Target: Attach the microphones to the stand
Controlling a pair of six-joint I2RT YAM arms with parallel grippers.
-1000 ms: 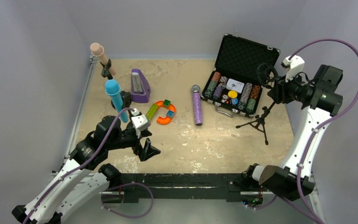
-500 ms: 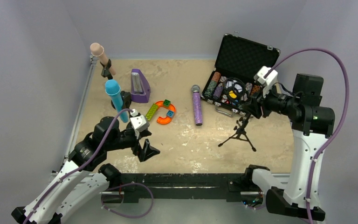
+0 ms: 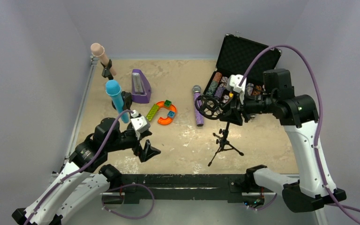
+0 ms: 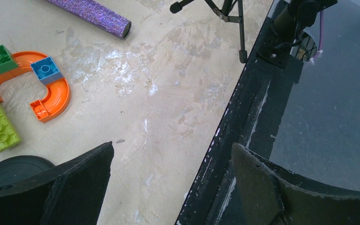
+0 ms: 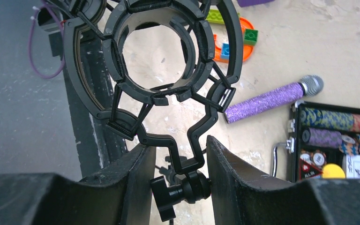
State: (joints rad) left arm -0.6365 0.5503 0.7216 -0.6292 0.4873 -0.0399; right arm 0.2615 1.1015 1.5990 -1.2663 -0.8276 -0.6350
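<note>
Looks like the last pairing of the task, carried out over the mottled beige table (image 3: 187,140): tripod stand (image 3: 224,140) brought in by the right gripper (image 5: 178,157), fingers closed hard on the knobbed joint just below the ring-shaped shock mount (image 5: 168,51). Stands with legs spread near the middle of the table, right of centre; touching the surface or just off it, impossible to tell. Left gripper (image 4: 172,147) hangs wide open and empty above the near left part of the table. Calls next, most likely, for setting the stand down square, feet flat, within reach of the one loose microphone, then for a lift of that microphone and a feed of its barrel through the ring. Needs the ring held steady while the barrel goes in, so probably one arm on each. Pink-beige microphone (image 3: 102,57) and light blue microphone (image 3: 116,99) already sit tilted in holders of their own at the far left. Glittery purple microphone (image 5: 267,100) lies flat on the table just beside the stand, between the open poker-chip case (image 3: 243,56) on the right and the coloured toy blocks (image 3: 163,112) on the left: straight sparkly barrel, rounded silver mesh head pointing to the far side, plain butt end toward the near edge.
</note>
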